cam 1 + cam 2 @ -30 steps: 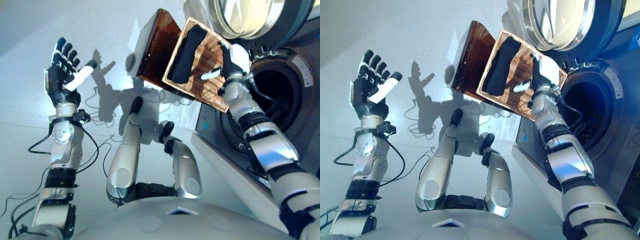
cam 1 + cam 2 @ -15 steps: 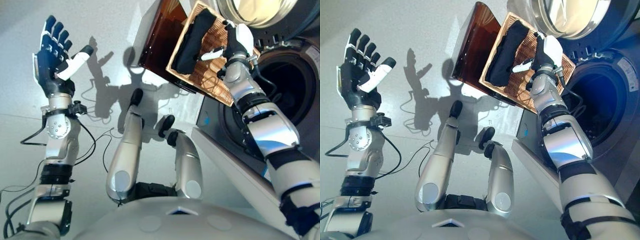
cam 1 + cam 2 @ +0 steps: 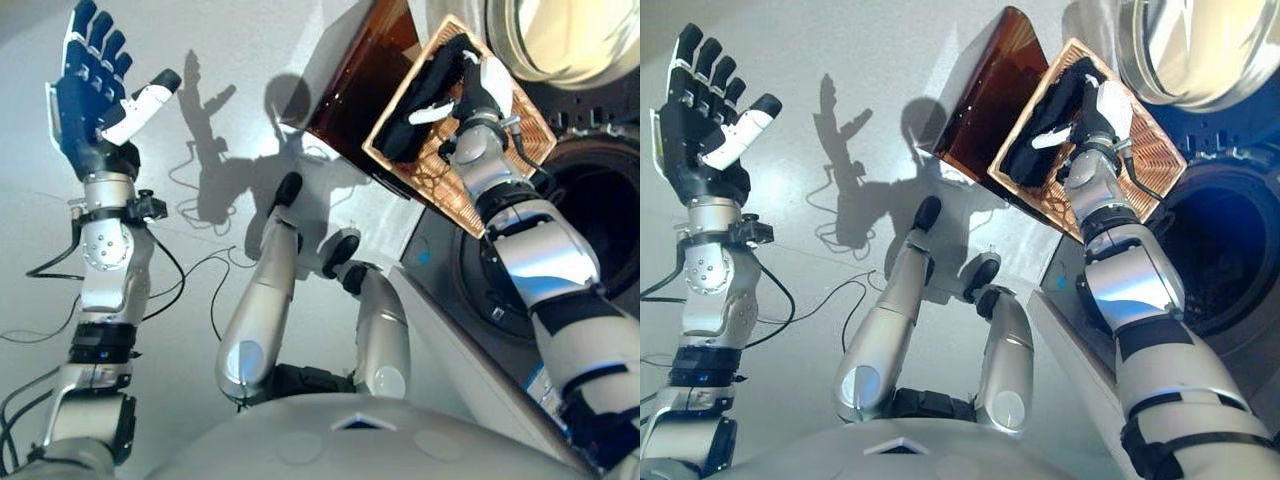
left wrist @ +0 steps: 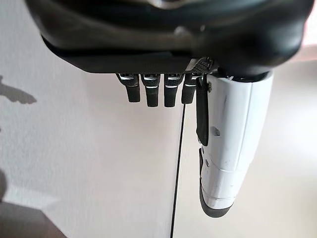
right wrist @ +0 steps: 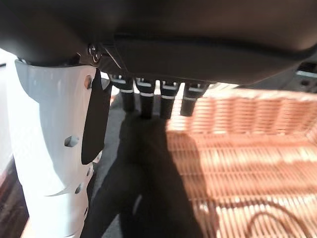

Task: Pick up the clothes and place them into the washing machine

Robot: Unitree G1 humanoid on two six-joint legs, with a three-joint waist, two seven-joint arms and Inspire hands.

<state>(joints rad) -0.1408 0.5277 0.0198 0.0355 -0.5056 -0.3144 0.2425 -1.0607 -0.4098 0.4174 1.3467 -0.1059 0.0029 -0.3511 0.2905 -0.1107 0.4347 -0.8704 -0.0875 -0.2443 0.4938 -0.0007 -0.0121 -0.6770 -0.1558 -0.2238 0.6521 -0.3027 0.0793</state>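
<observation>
The right hand (image 3: 1095,112) reached into the woven basket (image 3: 1145,165), probably because the clothes to be loaded lay there. Its fingers were straight and relaxed, poised just above the dark garment (image 5: 133,188) and not curled round it, so the cloth was not yet grasped. The garment lay limp and crumpled along the basket floor directly beneath the fingers, soft, matte and black against the stiff ribbed wicker weave. The basket was shallow and rectangular, with a glossy brown panel (image 3: 355,95) just beyond the hand's thumb side. Behind the wrist stood the washing machine (image 3: 1230,260), its round drum opening dark and its glass door (image 3: 560,40) swung open, ready to receive the load. The left hand (image 3: 90,95) was held up well away, fingers spread wide and empty, presumably kept clear.
</observation>
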